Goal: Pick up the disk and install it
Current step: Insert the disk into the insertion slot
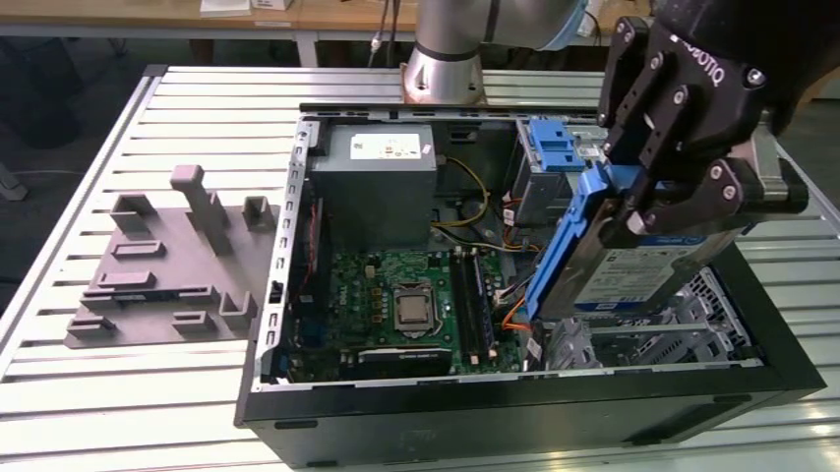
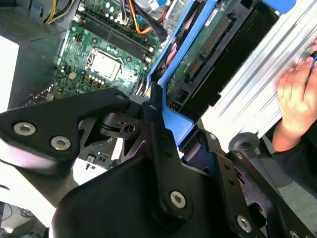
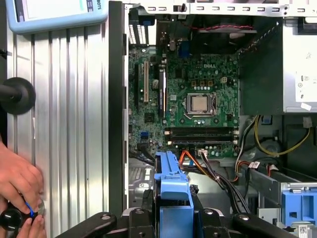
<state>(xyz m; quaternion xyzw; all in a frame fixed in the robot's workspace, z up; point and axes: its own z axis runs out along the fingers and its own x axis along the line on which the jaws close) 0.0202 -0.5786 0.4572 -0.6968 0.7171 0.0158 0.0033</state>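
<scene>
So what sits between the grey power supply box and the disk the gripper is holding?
In the exterior view, a metal drive bay with a blue latch sits between the box and the disk, held by the gripper.

Slatted aluminium table (image 1: 132, 413); pale wooden desks (image 1: 344, 12) beyond its far edge

Slatted metal table (image 1: 197, 88) carries open computer case (image 1: 525, 418), grey fixture plate (image 1: 157, 270).

An open black metal computer case (image 1: 525, 418) stands on a slatted silver metal table (image 1: 79, 393), nearer the exterior view's right edge. Inside it lie a green motherboard (image 1: 381, 295) and a grey metal box with a white sticker (image 1: 374, 187). A grey moulded plastic fixture (image 1: 164, 261) rests near the opposite edge, apart from the case.
</scene>
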